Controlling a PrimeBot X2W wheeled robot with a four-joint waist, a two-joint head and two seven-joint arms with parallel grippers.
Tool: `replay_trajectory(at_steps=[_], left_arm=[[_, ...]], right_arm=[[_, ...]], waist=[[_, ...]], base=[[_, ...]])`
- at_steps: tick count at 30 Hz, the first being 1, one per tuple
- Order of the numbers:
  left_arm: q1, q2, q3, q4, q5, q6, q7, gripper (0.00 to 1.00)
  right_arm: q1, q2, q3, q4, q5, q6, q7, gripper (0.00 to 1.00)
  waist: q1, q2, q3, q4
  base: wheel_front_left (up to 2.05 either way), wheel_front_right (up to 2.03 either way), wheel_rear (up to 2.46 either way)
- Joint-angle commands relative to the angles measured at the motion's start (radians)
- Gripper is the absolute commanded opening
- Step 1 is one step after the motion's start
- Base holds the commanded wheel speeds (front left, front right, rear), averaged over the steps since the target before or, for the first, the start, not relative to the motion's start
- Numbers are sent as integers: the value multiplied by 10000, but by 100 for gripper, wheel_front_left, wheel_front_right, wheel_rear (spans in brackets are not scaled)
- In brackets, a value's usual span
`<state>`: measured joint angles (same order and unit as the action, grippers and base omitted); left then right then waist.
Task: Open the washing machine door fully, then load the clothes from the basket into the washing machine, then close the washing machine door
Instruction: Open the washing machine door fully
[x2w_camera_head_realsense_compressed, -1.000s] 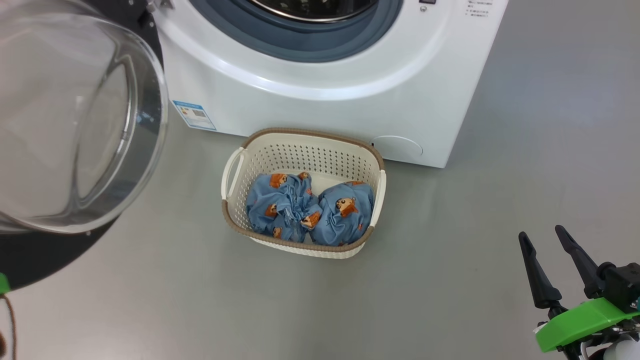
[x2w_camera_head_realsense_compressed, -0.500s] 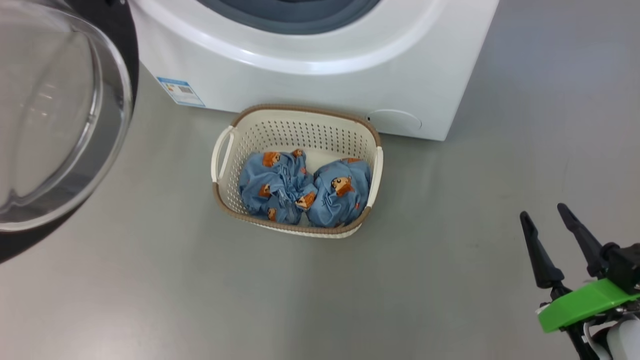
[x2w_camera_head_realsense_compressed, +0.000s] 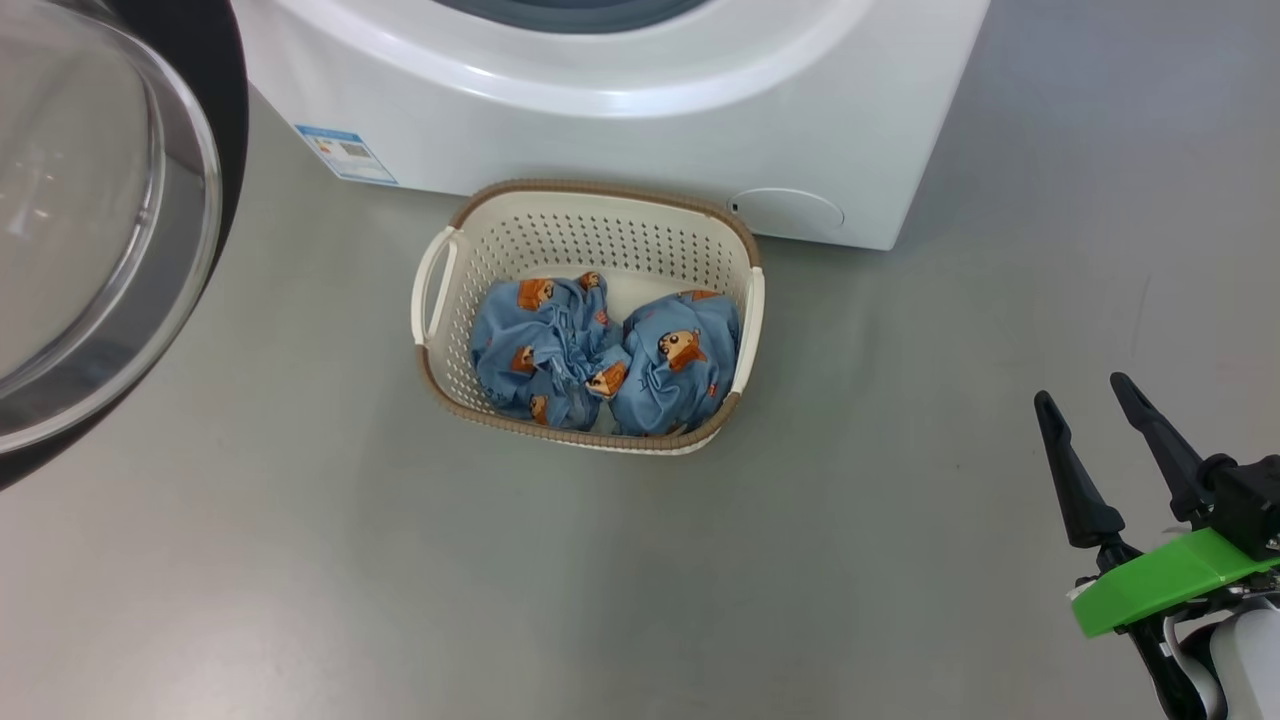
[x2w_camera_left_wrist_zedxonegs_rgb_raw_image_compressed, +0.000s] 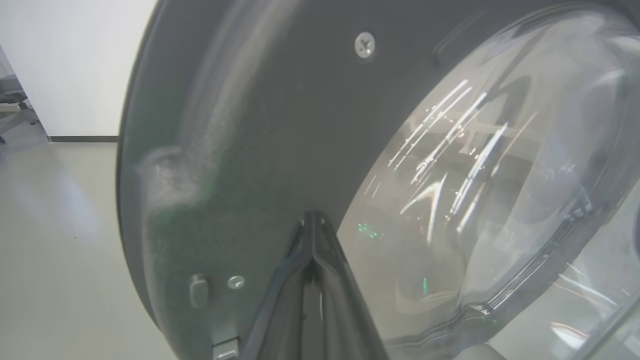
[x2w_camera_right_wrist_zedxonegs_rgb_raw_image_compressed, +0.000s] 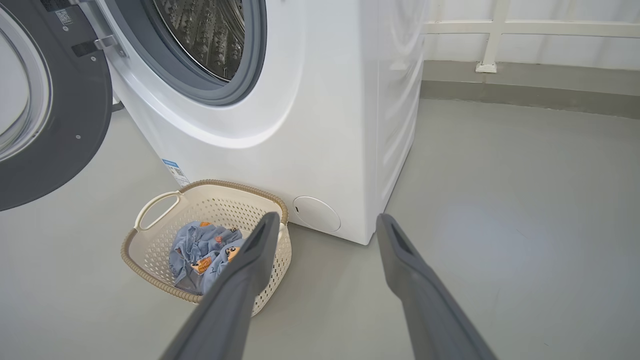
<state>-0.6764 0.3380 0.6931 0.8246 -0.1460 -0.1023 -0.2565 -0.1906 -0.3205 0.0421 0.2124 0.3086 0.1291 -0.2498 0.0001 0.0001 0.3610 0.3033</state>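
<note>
At the washer front: door going wider, loading not yet begun.
The head camera has dipped, so the washing machine (x2w_camera_head_realsense_compressed: 620, 120) and everything else ride higher in view. Beyond that shift the washing machine door (x2w_camera_head_realsense_compressed: 90, 230) sits further left, likely pushed wider open. The basket (x2w_camera_head_realsense_compressed: 590, 215) stands on the floor just before the machine, clothes (x2w_camera_head_realsense_compressed: 610, 365) inside, untouched. Left gripper (x2w_camera_left_wrist_zedxonegs_rgb_raw_image_compressed: 312, 220), fingers pinched together and empty, points at the door's black inner rim, contact unclear. The right gripper (x2w_camera_head_realsense_compressed: 1080, 390) hangs spread wide, empty, well right of the basket.

The head view looks steeply down at the basket (x2w_camera_head_realsense_compressed: 600, 187). The right wrist view shares it from low. The left wrist view hugs the washing machine door (x2w_camera_left_wrist_zedxonegs_rgb_raw_image_compressed: 240, 125).
</note>
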Motion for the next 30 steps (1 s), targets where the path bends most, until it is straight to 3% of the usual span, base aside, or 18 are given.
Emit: replay_trajectory(at_steps=[1,8,20,30], left_arm=[[-21,802,228,-221,49,-7,-53,0],[518,298,117,-582,-280,-261,-53,0],[2927,-631,-1088,-2522,-1510,-282,-53,0],[4726,-1572,-1814,-4059,-1734,-283,-53,0]], right_arm=[[-85,-109,200,-186,-95,16,-120,100],[101,90,212,-77,-57,16,-120,100],[618,393,150,73,58,16,-120,100],[1050,581,98,109,196,16,-120,100]], waist=[[-1,-1,-55,19],[-1,-1,-616,63],[-1,-1,-1778,59],[-1,-1,-2537,-177]], base=[[0,0,0],[0,0,0],[0,0,0],[0,0,0]])
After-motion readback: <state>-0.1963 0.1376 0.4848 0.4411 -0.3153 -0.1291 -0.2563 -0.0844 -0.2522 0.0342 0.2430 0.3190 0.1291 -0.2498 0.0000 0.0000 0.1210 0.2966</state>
